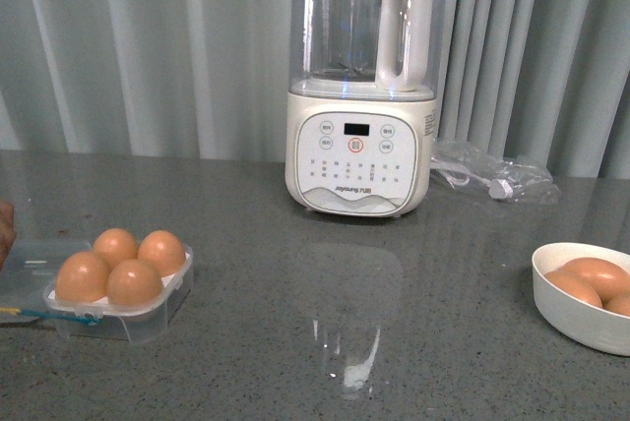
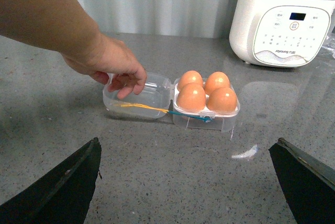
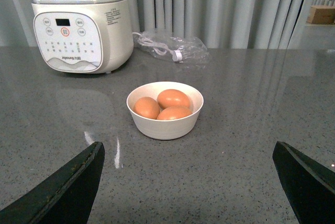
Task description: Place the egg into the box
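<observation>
Box (image 2: 225,121) at left, all four cells hold eggs (image 2: 191,97); lid (image 2: 138,98) open flat, hand (image 2: 116,64) with curled fingers touching it, probably to close. Left gripper (image 2: 186,144), right gripper (image 3: 187,144) spread, empty; right faces bowl (image 3: 165,125).

Bowl (image 1: 563,311) cut by right frame edge; box lid (image 1: 30,262) and hand (image 1: 5,229) cut at left; blender (image 1: 359,146) top cropped above.

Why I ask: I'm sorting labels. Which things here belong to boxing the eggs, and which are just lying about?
Job: box; four eggs in it; white bowl; three spare eggs.
Lying about: blender; bagged cable; person's hand at the open lid.
</observation>
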